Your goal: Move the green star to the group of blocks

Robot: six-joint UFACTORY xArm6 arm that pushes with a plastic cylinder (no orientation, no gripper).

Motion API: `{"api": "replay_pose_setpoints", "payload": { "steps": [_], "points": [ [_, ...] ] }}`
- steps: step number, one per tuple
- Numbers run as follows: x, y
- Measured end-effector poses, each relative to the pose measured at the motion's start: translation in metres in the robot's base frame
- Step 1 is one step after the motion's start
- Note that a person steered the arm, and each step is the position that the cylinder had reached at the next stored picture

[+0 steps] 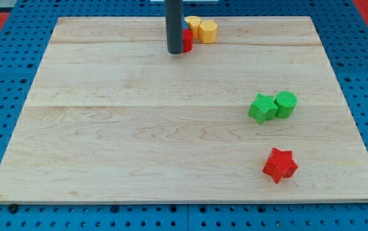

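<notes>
The green star (261,108) is seen touching the green cylinder (286,104), far toward the view's bottom right of my tip (175,52); no pincer is fitted.

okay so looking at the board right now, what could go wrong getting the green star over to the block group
My tip sits at the view's top against the group, so pulling away could nudge the red block and scatter it. The green star touches the green cylinder, so a push may drag that along too.
</notes>
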State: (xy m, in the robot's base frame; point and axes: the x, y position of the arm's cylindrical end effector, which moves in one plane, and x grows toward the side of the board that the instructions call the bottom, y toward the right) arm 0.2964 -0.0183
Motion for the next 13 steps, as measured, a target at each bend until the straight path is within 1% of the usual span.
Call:
{"api": "replay_pose_setpoints", "payload": {
  "steps": [1, 2, 4, 5, 6, 7, 8, 9, 10, 11, 12, 13],
  "points": [
    [0.004, 0.000],
    [0.070, 0.014],
    [0.198, 0.119],
    [0.238, 0.172],
    [0.214, 0.190],
    [0.185, 0.184],
    [0.167, 0.167],
    [0.167, 0.116],
    [0.153, 0.087],
    [0.129, 0.094],
    [0.150, 0.111],
    [0.132, 0.130]
  ]
}}
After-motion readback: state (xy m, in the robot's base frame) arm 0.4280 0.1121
